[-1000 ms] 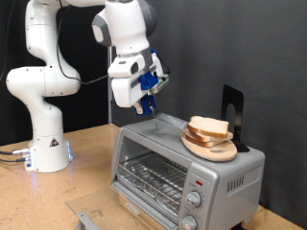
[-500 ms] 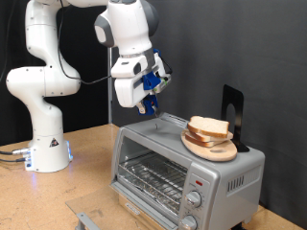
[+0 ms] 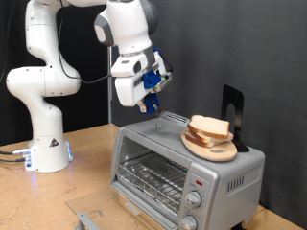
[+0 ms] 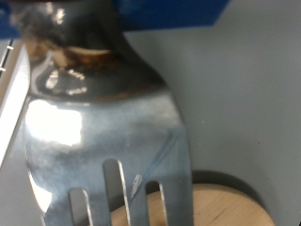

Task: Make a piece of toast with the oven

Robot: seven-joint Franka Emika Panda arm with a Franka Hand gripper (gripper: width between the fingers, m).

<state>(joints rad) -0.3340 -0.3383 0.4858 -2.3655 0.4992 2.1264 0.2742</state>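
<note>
Exterior view shows almost no change from half a second ago: the gripper (image 3: 151,99) hangs at the same height above the oven (image 3: 182,158), perhaps a touch higher than a second ago. Its fingers stay clamped on a metal fork (image 4: 103,122), whose tines fill the wrist view. Below and beside the gripper, toward the exterior view's right, two slices of bread lie stacked on a wooden plate (image 3: 213,147) atop the oven. The plate is mostly cut off in the wrist view.

A light brown wooden counter (image 3: 86,158) carried the boxy silver-grey toaster oven (image 3: 182,163) and the arm's white base (image 3: 46,151).
</note>
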